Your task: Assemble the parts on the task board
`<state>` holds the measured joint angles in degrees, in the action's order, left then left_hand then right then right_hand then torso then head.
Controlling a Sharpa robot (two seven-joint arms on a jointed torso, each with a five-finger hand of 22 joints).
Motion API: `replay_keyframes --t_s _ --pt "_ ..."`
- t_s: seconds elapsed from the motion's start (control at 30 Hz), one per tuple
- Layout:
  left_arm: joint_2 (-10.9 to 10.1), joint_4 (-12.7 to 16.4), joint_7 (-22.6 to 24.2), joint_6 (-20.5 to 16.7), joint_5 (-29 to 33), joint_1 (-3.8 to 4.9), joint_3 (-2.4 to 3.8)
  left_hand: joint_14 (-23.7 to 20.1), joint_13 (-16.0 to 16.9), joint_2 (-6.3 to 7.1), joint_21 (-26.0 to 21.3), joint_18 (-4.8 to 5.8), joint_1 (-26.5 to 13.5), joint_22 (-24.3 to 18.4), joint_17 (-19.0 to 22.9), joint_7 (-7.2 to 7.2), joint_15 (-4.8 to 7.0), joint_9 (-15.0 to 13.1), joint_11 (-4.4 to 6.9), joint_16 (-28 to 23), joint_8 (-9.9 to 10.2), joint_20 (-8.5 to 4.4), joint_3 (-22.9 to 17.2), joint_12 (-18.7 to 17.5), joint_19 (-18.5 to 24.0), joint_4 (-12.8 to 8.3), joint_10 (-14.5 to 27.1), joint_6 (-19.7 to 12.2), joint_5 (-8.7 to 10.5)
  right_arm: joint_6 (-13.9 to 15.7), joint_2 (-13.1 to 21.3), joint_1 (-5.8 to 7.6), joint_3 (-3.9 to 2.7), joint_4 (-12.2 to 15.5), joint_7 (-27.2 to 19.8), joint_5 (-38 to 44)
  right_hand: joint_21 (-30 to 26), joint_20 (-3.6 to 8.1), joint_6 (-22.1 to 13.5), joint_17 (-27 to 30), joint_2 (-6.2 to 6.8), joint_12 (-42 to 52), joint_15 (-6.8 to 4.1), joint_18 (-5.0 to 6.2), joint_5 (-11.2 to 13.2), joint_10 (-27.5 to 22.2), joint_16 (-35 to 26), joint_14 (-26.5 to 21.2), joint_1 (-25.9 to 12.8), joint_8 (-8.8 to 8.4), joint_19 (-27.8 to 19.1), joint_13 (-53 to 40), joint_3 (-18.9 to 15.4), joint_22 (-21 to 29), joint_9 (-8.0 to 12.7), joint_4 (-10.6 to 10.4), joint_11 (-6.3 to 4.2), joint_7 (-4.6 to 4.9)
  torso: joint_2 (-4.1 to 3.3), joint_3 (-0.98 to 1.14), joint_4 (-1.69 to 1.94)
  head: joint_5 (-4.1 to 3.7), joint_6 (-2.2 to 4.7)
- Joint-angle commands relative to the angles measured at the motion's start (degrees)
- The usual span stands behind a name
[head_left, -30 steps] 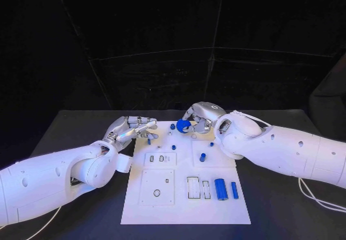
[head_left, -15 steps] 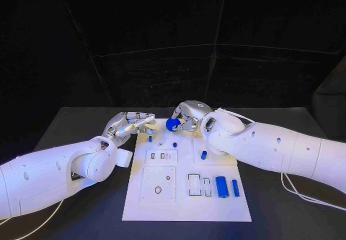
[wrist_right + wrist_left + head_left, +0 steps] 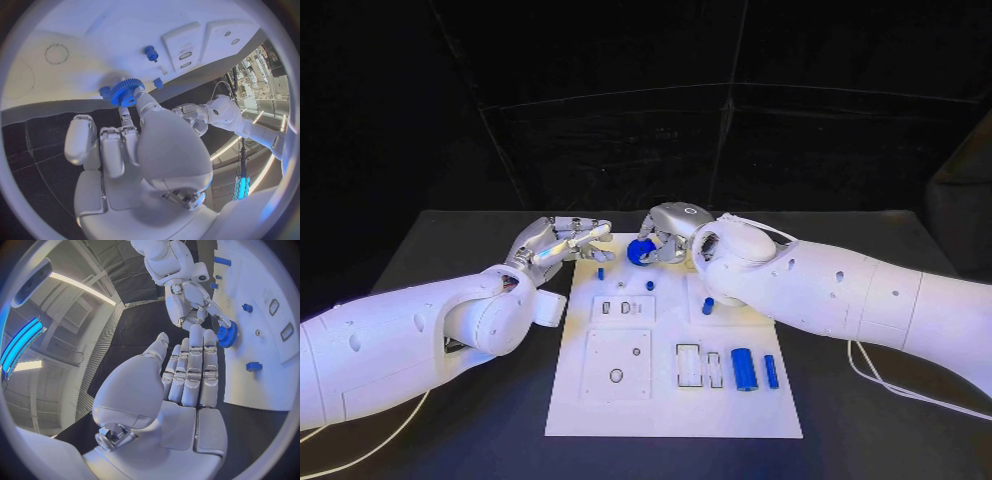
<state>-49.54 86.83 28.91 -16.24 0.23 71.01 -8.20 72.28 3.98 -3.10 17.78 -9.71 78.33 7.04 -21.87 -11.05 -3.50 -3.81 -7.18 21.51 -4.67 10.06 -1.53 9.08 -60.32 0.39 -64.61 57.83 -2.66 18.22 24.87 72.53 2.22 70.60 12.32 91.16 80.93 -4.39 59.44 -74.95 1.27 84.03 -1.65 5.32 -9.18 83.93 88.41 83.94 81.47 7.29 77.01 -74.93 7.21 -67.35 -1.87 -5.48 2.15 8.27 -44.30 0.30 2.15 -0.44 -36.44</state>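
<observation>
Gear (image 3: 640,252) pinched in right hand (image 3: 669,232) over far end of board (image 3: 672,420), flat face toward the plate. Left hand (image 3: 563,243) open, empty, just beside at board's far left edge; right is nearer.

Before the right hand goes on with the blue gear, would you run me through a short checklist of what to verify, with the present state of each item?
1. Gear held: the right hand pinches the blue gear at its fingertips. Ok.
2. Gear over the task board: it hangs above the far end of the board. Ok.
3. Gear seated on a peg: whether it touches the board is unclear. Cannot tell.
4. Left hand clear: it holds nothing, fingers extended, beside the board's far left corner, apart from the gear. Ok.
5. Other parts undisturbed: the two blue cylinders lie at the board's near right. Ok.
</observation>
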Motion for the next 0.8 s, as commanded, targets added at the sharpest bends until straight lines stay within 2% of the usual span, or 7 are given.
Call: replay_keyframes --t_s 0.03,0.23,0.43,0.5,0.57,0.8 --pt "0.11 0.0 0.68 0.38 0.21 0.16 0.06 -0.35 -0.09 0.03 -0.4 -0.77 -0.6 -0.06 -0.1 -0.16 0.1 0.0 -0.05 0.37 -0.19 -0.06 -0.14 0.2 -0.1 -0.07 -0.17 0.34 -0.32 -2.59 -0.26 0.09 -0.03 -0.16 0.26 0.88 0.13 -0.1 1.77 -11.07 -0.05 -0.28 -0.11 -0.82 0.36 1.55 0.22 5.24 -0.72 0.27 0.24 -7.36 0.38 0.04 -2.93 -0.08 0.08 -1.23 0.04 -0.01 -0.01 0.02 -0.24" --pt "0.21 -0.09 0.62 0.48 0.19 0.24 0.06 -0.38 -0.11 0.03 -0.41 -0.77 -0.61 -0.07 -0.14 -0.18 0.1 0.01 -0.06 0.38 -0.17 -0.06 -0.19 0.17 -0.09 -0.11 -0.11 0.31 -0.32 -4.34 -0.59 0.07 -0.01 -0.5 0.69 1.06 0.03 -0.23 1.49 -10.94 0.28 -0.87 0.03 -0.79 0.64 1.07 0.17 5.21 -1.14 -0.17 0.08 -6.71 0.51 0.25 -2.8 0.03 0.25 -1.04 0.07 0.08 -0.03 0.11 -0.26" --pt "0.26 -0.08 0.57 0.56 -0.08 0.26 0.06 -0.4 -0.12 0.02 -0.41 -0.76 -0.62 -0.07 -0.16 -0.19 0.1 0.02 -0.07 0.39 -0.15 -0.06 -0.22 0.15 -0.09 -0.14 -0.08 0.29 -0.32 -4.61 -0.77 0.06 0.0 -1.07 1.25 1.28 -0.18 -0.69 -0.45 -10.81 0.85 -1.82 0.61 -0.73 1.07 0.27 0.12 5.17 -1.88 -1.78 -0.24 -5.8 0.9 0.62 -2.28 0.29 0.96 -0.18 0.08 0.07 -0.08 0.15 -0.17" --pt "0.27 -0.04 0.57 0.58 -0.13 0.27 0.06 -0.4 -0.12 0.02 -0.41 -0.76 -0.62 -0.07 -0.16 -0.19 0.1 0.02 -0.07 0.39 -0.15 -0.06 -0.22 0.15 -0.09 -0.14 -0.08 0.29 -0.32 -4.59 -0.87 0.06 0.0 -1.21 1.3 1.31 -0.24 -0.98 -1.27 -10.78 0.97 -2.14 0.94 -0.71 2.87 -0.01 0.11 5.16 -2.51 -2.42 -0.35 -5.49 0.89 0.74 -2.15 0.17 1.32 0.19 0.08 0.06 -0.09 0.18 -0.16" --pt "0.29 0.0 0.57 0.62 -0.16 0.27 0.06 -0.4 -0.12 0.02 -0.41 -0.76 -0.62 -0.07 -0.16 -0.19 0.1 0.02 -0.07 0.39 -0.15 -0.06 -0.22 0.15 -0.09 -0.14 -0.08 0.29 -0.32 -4.59 -0.99 0.06 0.01 -1.35 1.35 1.32 -0.32 -1.31 -3.02 -10.76 1.02 -2.72 1.3 -0.69 5.89 -0.47 0.1 5.15 -3.23 -3.46 -0.47 -4.89 0.71 0.88 -1.89 -0.03 1.78 0.66 0.05 0.08 -0.07 0.25 -0.09" --pt "0.36 0.03 0.48 0.65 -0.19 0.27 0.06 -0.45 -0.15 0.05 -0.44 -0.76 -0.66 -0.08 -0.24 -0.23 0.07 0.04 -0.12 0.41 -0.09 -0.05 -0.28 0.08 -0.08 -0.22 0.05 0.2 -0.31 -5.38 -1.3 0.07 0.01 -1.65 1.38 1.16 -0.5 -2.22 -8.12 -10.72 2.09 -4.37 2.21 -0.59 6.43 -1.91 0.1 5.12 -6.84 -3.87 -0.8 -3.15 -1.83 1.24 -1.77 -1.92 2.78 1.66 0.05 0.09 -0.03 0.19 -0.1"
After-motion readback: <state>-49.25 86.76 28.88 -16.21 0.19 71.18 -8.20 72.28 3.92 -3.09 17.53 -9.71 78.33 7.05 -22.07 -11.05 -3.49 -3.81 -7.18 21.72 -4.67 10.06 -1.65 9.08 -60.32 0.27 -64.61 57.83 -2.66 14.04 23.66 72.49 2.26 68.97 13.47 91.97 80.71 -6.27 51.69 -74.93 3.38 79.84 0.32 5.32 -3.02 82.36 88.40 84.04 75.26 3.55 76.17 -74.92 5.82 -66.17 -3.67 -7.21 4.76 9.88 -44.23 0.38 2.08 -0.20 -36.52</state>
